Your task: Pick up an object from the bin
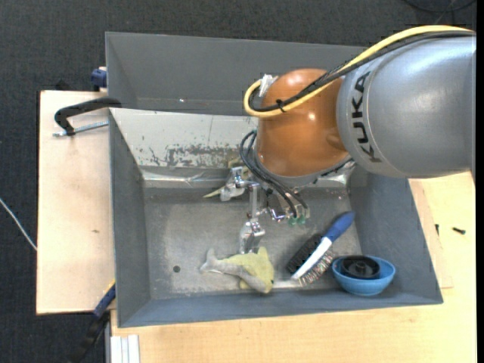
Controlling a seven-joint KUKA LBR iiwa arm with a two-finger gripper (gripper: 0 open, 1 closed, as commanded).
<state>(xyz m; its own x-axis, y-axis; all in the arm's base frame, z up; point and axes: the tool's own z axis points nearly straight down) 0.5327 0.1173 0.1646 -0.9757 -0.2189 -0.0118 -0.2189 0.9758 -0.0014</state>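
My gripper [252, 237] hangs below the orange wrist cover, near the middle of the bin floor. One metal fingertip reaches down to just above a pale yellow-grey toy fish [243, 267] lying near the front wall. A brush with a blue and white handle and dark bristles [319, 249] lies to the right of the gripper, tilted toward the back right. A round blue cap with a black centre [364, 272] sits in the front right corner, beside the brush.
The arm and its orange cover hang over the back right of the bin and hide the floor beneath. A yellow cable runs over the cover. The bin's far left shows bare floor.
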